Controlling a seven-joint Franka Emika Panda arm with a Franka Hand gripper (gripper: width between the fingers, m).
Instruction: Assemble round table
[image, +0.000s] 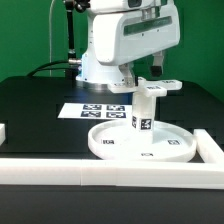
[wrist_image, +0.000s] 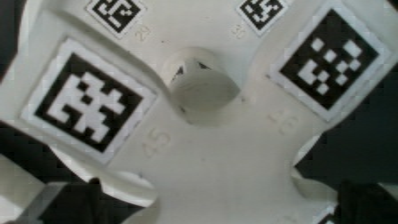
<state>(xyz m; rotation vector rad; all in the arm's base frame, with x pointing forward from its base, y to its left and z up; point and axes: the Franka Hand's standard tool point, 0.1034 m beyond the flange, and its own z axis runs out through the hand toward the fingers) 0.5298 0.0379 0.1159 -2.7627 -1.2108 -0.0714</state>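
I see cross piece (wrist_image: 196, 150) directly under tool (image: 149, 81), atop upright cylinder (image: 145, 118) on disc (image: 172, 148); tool is open, not gripping it.

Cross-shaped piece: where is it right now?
In the exterior view, the cross-shaped piece sits atop the upright cylinder on the round disc, slightly toward the exterior view's right.

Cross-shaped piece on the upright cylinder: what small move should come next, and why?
Probably twist the cross-shaped piece gently onto the cylinder, which stands on the round disc: it rests on top, but tightness cannot be seen.
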